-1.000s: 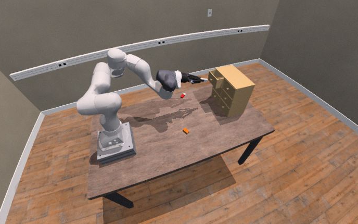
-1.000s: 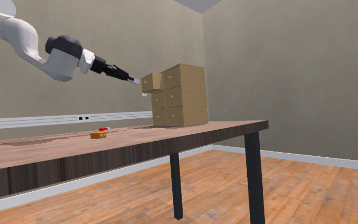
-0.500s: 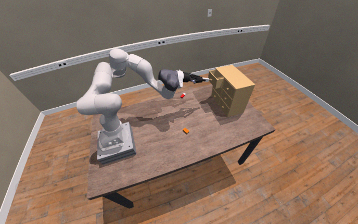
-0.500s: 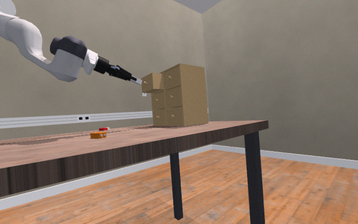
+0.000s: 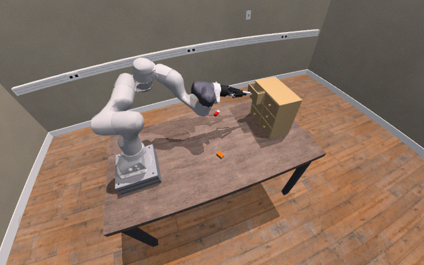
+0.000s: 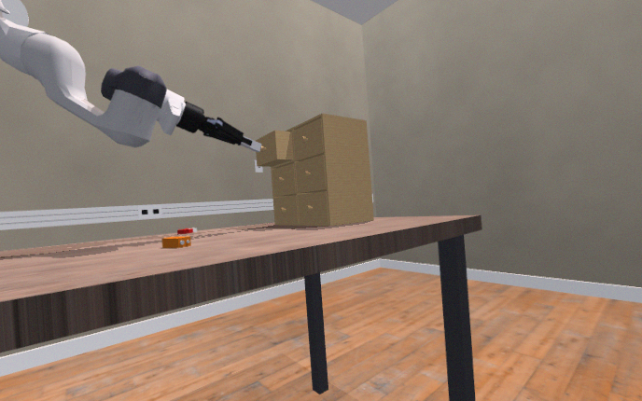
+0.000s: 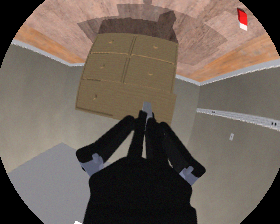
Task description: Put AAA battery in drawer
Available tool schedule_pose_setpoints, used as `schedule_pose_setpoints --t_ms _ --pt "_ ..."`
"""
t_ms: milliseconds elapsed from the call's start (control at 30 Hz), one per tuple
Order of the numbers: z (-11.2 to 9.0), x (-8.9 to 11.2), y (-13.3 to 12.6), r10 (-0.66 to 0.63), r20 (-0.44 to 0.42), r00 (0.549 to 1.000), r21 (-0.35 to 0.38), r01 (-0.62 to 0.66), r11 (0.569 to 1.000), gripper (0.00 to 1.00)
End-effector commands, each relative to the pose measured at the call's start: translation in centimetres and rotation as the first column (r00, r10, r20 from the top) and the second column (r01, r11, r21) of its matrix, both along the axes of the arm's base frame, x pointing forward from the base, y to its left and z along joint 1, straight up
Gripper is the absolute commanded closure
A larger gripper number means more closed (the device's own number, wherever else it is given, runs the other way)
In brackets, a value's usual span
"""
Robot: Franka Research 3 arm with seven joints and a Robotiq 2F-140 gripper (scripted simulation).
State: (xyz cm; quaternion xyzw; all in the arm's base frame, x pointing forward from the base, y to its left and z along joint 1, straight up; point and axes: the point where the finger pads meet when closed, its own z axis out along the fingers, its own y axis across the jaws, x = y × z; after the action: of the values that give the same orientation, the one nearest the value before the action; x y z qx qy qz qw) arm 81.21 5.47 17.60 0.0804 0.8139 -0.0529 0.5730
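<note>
Six-drawer chest (image 5: 281,95): upright at the tabletop's corner on the wall side, at the end away from the arm's base.
Top-left drawer (image 6: 273,147): pulled partway out, the other five flush.
Gripper (image 6: 258,146): fingers pressed together with nothing between them, tips at the front of the pulled-out drawer, by its knob.
Red-and-white object (image 5: 216,113): lying on the table (image 5: 174,204) near the long wall-side edge, below the wrist.
Orange block (image 5: 220,154): mid-table, well apart from the red-and-white object.
</note>
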Motion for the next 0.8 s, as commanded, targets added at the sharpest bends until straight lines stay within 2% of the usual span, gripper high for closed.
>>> schedule_pose_setpoints --t_ms 0,767 --pt "-0.3 0.6 -0.3 -0.004 -0.006 1.0 -0.007 0.004 1.0 0.9" --pt "-0.3 4.0 -1.0 -0.004 -0.006 1.0 -0.007 0.004 1.0 0.9"
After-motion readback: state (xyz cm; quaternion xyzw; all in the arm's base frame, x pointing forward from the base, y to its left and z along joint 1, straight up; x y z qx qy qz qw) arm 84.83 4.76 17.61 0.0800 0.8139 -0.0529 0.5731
